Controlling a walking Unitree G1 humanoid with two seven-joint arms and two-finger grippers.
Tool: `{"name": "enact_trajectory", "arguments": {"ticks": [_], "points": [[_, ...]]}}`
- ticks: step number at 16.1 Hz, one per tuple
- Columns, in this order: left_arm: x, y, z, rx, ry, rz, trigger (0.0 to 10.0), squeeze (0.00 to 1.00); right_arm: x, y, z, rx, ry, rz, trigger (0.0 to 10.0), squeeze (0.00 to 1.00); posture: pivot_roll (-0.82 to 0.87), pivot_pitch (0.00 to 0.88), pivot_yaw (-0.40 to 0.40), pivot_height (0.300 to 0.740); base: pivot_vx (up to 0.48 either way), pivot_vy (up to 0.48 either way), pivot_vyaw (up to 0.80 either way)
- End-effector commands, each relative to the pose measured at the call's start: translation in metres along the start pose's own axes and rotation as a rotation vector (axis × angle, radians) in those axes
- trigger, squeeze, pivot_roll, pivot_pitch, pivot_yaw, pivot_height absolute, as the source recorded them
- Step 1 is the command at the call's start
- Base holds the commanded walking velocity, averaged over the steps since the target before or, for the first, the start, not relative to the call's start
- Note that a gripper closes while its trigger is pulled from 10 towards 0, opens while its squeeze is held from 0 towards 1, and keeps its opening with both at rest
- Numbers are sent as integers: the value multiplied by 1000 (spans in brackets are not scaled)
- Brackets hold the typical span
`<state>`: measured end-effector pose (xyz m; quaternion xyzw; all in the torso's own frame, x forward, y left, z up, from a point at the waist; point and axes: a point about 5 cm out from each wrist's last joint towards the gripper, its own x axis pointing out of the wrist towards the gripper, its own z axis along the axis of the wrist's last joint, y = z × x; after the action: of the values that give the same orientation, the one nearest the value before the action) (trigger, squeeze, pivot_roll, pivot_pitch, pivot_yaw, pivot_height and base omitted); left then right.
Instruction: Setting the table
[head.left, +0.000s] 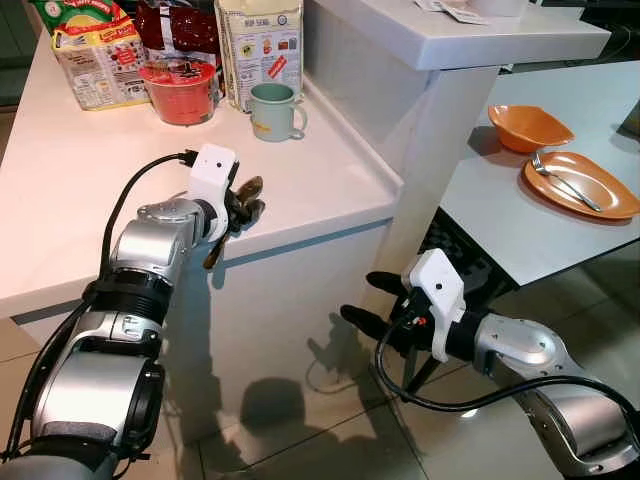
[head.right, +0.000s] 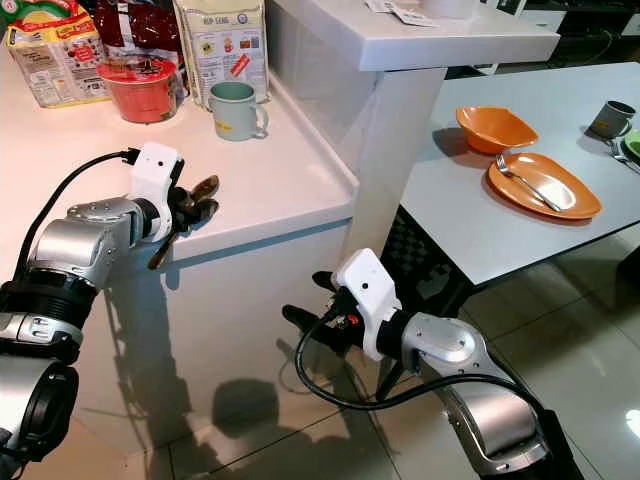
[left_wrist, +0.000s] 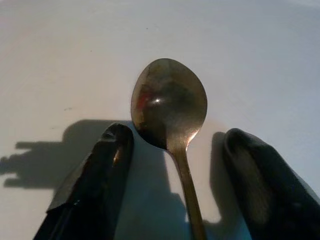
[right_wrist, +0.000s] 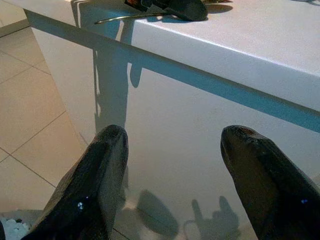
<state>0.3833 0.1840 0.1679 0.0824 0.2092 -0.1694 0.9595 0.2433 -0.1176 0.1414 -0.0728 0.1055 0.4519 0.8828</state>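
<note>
Right tool (head.left: 372, 300) hangs low beside the white cabinet front, fingers spread, nothing between them. Left tool (head.left: 245, 205) sits at the front edge of the white surface (head.left: 320, 180) — fingers open on either side of a spoon (left_wrist: 169, 107), bowl pointing forward over the top. Beyond — an orange plate (head.left: 585, 190) with a fork (head.left: 560, 178) on the grey table (head.left: 500, 225).

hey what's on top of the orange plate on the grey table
A fork lies on the orange plate, tines toward the orange bowl beside it. The rest of the plate looks bare; nothing seems hidden there.
</note>
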Motion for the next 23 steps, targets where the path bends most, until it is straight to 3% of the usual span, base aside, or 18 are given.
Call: {"name": "enact_trajectory", "arguments": {"ticks": [1,12,16,23], "points": [[5,-7,-12,0,61,-29,0,0,0,-3,2,-19,4,0,10000,0,24,0,-52,740,0,0,0],[6,-6,-10,-21,21,5,0,0,-7,-5,-1,-15,13,-43,10000,0,-1,0,-33,740,0,0,0],[3,-7,-4,-34,-43,8,0,0,-9,-7,2,-26,17,-46,10000,0,-9,0,-44,740,0,0,0],[-10,12,20,-74,-174,66,0,0,-6,-15,7,-32,13,-82,10000,0,-3,0,-48,740,0,0,0]]}}
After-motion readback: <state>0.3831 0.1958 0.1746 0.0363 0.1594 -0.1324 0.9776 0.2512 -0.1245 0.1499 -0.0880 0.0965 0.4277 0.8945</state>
